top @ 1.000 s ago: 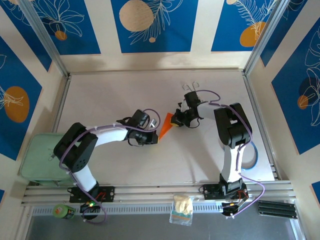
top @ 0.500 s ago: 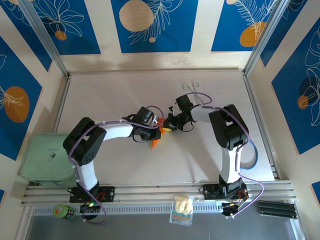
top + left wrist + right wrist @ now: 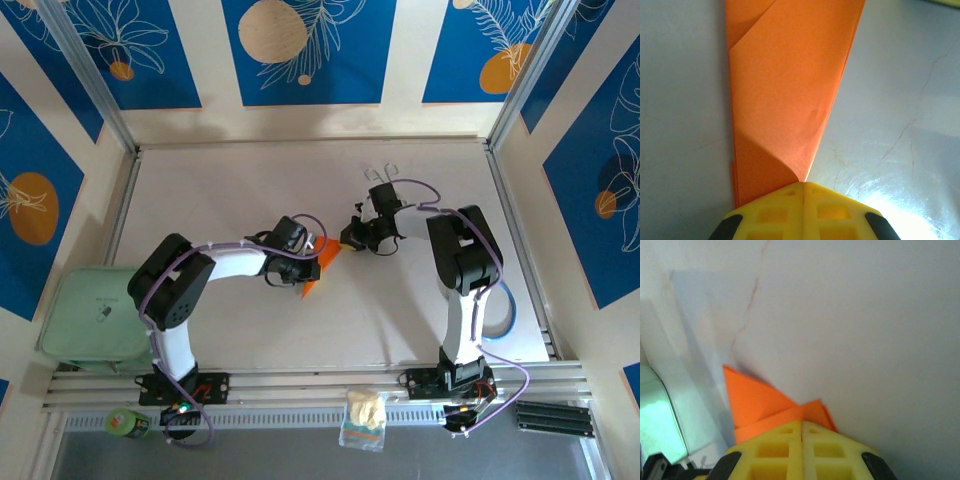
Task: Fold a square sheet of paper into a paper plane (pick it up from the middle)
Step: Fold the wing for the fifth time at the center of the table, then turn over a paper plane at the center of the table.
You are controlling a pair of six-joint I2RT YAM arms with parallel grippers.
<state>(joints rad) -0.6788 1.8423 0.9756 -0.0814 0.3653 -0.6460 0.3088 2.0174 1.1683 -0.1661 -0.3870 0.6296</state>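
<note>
The paper plane (image 3: pixel 785 100) is already a narrow dart, pinched by left gripper (image 3: pixel 802 187) and right gripper (image 3: pixel 801 425); final folds probably remain.

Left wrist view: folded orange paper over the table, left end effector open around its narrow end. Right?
Not open. The left wrist view shows the left end effector shut, pinching the narrow end of the folded orange paper over the table.
</note>
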